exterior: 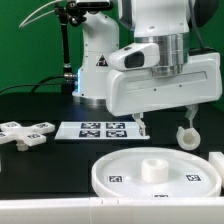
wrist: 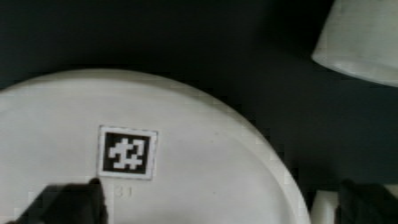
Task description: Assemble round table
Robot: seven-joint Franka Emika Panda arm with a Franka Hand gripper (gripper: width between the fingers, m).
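Big rimmed round disc [exterior: 125,165] down front on the dark surface [exterior: 40,165], raised hub in the middle, black-and-white square tag [wrist: 125,152] on its face. Marker board [exterior: 100,130] behind. Cross-shaped foot [exterior: 25,130] at the exterior view's left, short leg [exterior: 187,133] at its right. End effector [exterior: 165,120] hanging over the disc's far edge, spread wide, gripping nothing.

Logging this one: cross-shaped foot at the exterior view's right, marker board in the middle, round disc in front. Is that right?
No. The exterior view shows the cross-shaped foot at its left, not its right. The marker board in the middle and the round disc in front stand as stated.
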